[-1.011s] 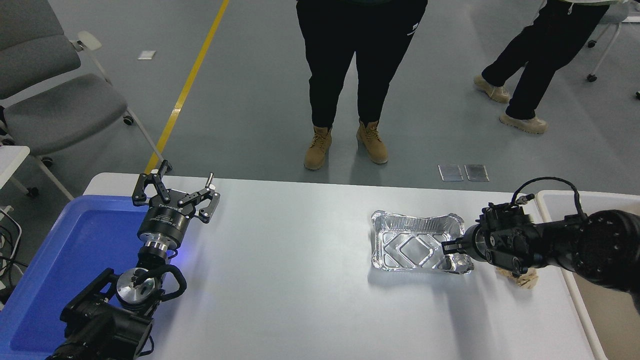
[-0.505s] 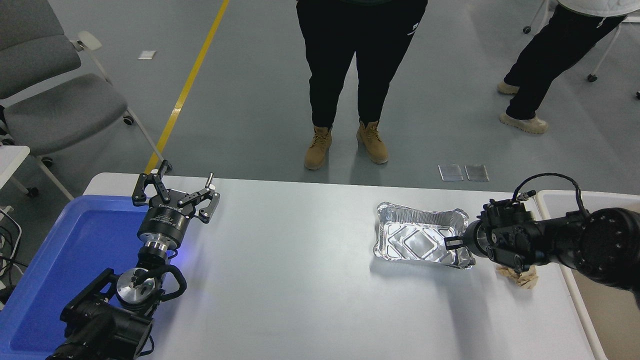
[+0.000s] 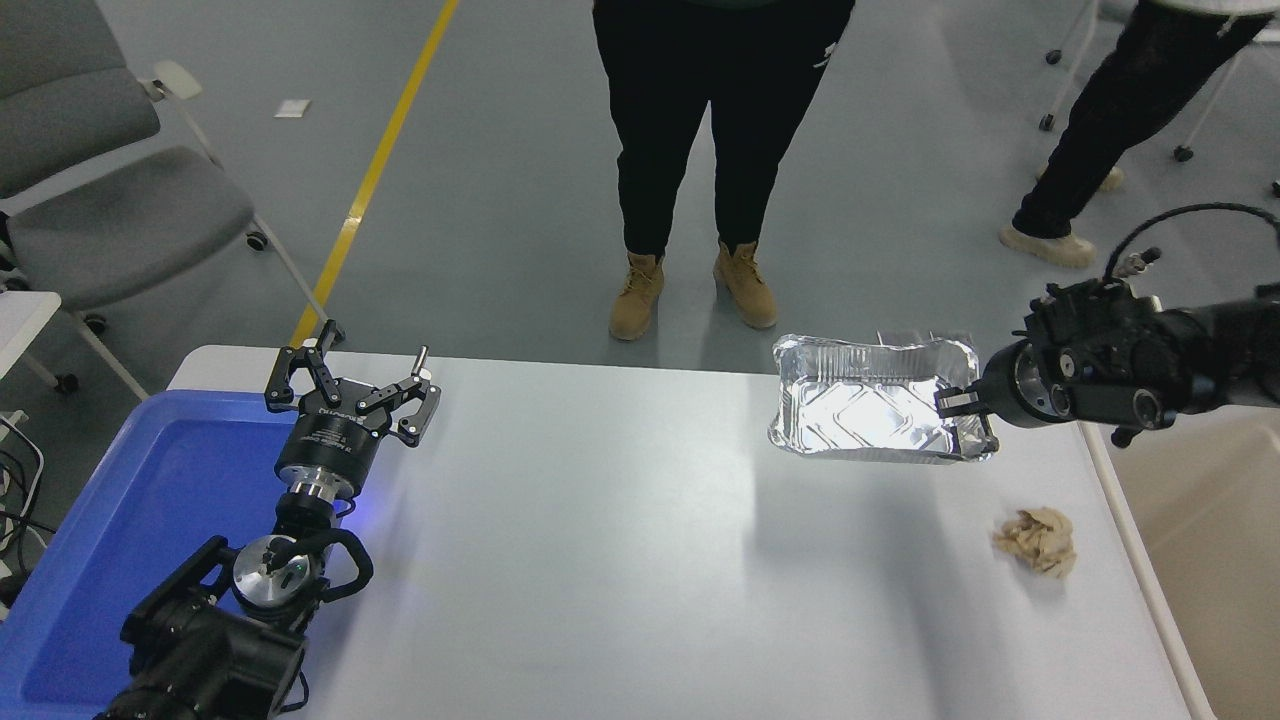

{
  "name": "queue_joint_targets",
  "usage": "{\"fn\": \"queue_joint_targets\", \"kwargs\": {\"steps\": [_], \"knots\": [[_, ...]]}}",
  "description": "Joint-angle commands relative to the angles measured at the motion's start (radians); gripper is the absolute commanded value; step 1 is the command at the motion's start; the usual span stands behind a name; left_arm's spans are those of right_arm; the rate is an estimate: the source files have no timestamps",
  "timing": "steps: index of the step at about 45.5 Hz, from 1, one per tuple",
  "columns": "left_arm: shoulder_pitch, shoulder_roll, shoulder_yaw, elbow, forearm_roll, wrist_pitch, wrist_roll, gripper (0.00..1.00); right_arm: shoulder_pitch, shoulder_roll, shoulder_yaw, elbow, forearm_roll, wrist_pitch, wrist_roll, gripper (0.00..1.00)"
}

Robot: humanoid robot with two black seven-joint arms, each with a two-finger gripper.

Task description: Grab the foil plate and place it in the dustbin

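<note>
Moved since a second ago: your right end effector (image 3: 968, 412) has raised the foil plate (image 3: 868, 410) off the worktop (image 3: 620, 560); it hangs above the far right edge, clamped by its right rim. Dustbin (image 3: 1215, 530): beside the right edge. Paper wad (image 3: 1036, 540): near that edge. Left end effector (image 3: 350, 392): spread, over the far left corner.

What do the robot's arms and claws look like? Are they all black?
Mostly black. The left arm has chunky black joints, a shiny silver disc and silver ring at the wrist, and a round black cuff with small white print. Its left gripper has thin black linked fingers with silver pins. The right arm is black and boxy, with a looping black cable and a silver-faced wrist behind the right gripper.
</note>
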Motion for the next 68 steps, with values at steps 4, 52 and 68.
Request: {"fn": "queue_joint_targets", "kwargs": {"steps": [4, 52, 68], "knots": [[0.0, 0.0, -0.002, 0.0, 0.0, -0.001, 0.0, 0.99, 0.381, -0.137, -0.072, 0.216, -0.057, 0.171, 0.0, 0.0], [0.0, 0.0, -0.002, 0.0, 0.0, -0.001, 0.0, 0.99, 0.364, -0.439, 0.05, -0.294, 0.173, 0.279, -0.01, 0.0], [0.0, 0.0, -0.002, 0.0, 0.0, -0.001, 0.0, 0.99, -0.379, -0.426, 0.659, -1.1, 0.264, 0.219, -0.01, 0.0]]}}
